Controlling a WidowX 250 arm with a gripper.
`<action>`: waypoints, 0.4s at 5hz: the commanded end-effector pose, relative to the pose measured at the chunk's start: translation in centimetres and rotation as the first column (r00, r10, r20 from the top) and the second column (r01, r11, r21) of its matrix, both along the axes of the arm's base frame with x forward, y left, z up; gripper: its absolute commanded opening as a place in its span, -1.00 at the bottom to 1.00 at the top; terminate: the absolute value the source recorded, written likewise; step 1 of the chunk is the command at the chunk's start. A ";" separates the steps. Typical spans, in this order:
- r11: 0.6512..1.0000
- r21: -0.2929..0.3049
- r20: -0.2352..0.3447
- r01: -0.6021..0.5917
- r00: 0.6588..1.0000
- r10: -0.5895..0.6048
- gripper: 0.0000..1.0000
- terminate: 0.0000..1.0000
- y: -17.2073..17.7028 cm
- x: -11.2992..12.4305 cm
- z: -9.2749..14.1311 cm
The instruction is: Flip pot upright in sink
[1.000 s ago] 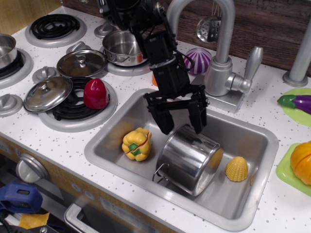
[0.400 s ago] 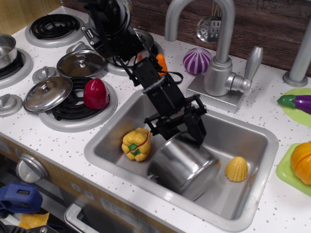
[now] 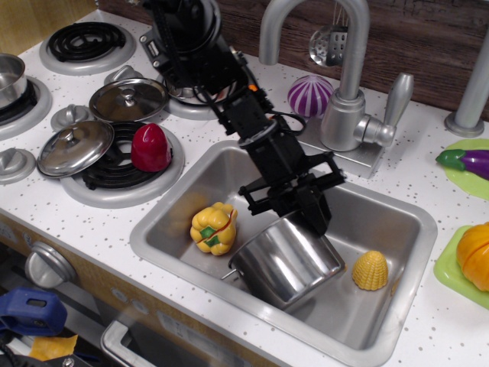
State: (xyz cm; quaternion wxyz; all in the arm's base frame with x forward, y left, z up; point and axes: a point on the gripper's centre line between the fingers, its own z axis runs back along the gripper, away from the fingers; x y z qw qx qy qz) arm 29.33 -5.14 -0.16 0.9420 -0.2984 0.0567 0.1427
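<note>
The pot (image 3: 284, 261) is a tall shiny steel cylinder. It lies tilted on its side in the middle of the sink (image 3: 397, 222), with a wire handle at its lower left. My black gripper (image 3: 290, 212) is down inside the sink at the pot's far upper end. Its jaws are nearly closed and the fingertips (image 3: 316, 219) touch the pot's top edge. I cannot see which way the pot's mouth faces, since the gripper hides that end.
A yellow toy pepper (image 3: 214, 228) lies left of the pot and a yellow corn piece (image 3: 370, 270) right of it. The faucet (image 3: 348, 84) stands behind the sink. Lids (image 3: 74, 147), a red toy (image 3: 150, 147) and a shallow pot (image 3: 183, 92) sit on the stove at left.
My gripper came down from above the pot into the sink and now touches its far end. The pot turned and slid slightly to the left.
</note>
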 end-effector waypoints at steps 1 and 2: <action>0.966 0.259 0.121 0.011 0.992 -0.043 -1.00 -1.00 0.3 0.7 3.1; 0.925 0.380 0.149 0.013 0.986 -0.075 -1.00 -1.00 0.5 1.2 4.1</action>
